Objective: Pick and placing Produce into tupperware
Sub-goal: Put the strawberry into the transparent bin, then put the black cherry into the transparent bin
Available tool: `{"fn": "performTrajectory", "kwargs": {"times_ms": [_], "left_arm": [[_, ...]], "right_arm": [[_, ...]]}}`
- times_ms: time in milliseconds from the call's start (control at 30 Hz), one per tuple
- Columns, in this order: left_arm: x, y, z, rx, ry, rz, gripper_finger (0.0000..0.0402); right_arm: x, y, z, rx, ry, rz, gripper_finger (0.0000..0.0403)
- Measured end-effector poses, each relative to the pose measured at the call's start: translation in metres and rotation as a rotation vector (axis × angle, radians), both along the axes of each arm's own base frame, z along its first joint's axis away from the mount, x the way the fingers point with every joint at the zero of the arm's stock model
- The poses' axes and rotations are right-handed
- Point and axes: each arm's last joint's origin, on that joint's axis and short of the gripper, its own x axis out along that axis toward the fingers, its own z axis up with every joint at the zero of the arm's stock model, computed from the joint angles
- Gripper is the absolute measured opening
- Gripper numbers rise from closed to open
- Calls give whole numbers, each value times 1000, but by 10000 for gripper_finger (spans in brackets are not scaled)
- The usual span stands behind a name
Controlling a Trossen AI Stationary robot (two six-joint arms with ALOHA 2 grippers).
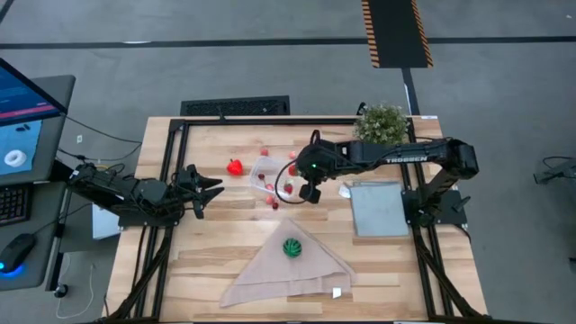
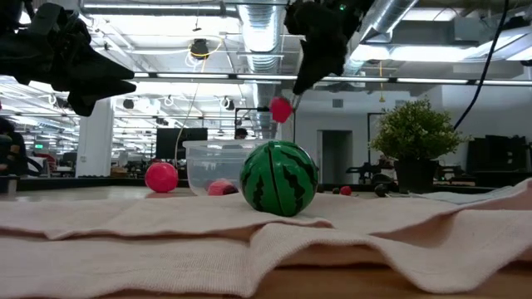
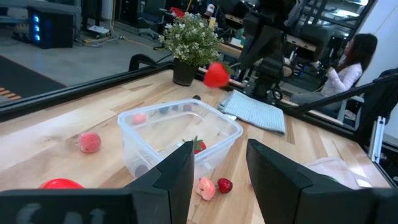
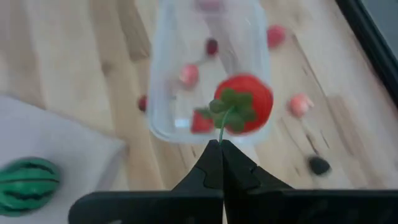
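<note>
The clear tupperware [image 1: 268, 171] stands on the table's middle, with a red bit inside [image 4: 200, 122] and small berries around it. My right gripper [image 4: 221, 144] is above the tub's near right part, shut on a red strawberry-like piece [image 4: 249, 101], which also shows in the low view [image 2: 281, 109]. My left gripper [image 3: 217, 167] is open and empty at the table's left, pointing at the tub [image 3: 180, 134]. A red pepper-like piece [image 1: 235, 166] lies left of the tub. The green striped ball [image 1: 292, 247] rests on the beige cloth [image 1: 270, 274]. My right gripper pinches the red piece's thin green stem [image 4: 221, 127] between its two fingertips, only at their free ends. The fingers slant down from the table's right side. The red piece hangs at the fingertips, lifted clear above the tub.
A potted plant [image 1: 382, 123] stands at the far right and a flat grey panel [image 1: 378, 208] lies at the right. A pink berry [image 3: 89, 142] and small red and pink bits [image 3: 211, 186] lie by the tub. A person [image 3: 348, 59] sits beyond the table.
</note>
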Motion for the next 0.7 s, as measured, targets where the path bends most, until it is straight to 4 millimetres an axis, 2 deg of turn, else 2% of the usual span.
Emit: {"fn": "performTrajectory", "kwargs": {"times_ms": [167, 500, 600, 700], "left_arm": [[0, 0, 0, 0, 0, 3, 139], [0, 0, 0, 7, 2, 3, 139], [0, 0, 0, 7, 2, 3, 139], [0, 0, 0, 8, 2, 3, 139]], "right_arm": [[6, -7, 3, -11, -67, 11, 16], [11, -14, 7, -52, -137, 32, 148], [8, -15, 11, -76, -137, 11, 170], [-4, -14, 26, -97, -157, -5, 177]]}}
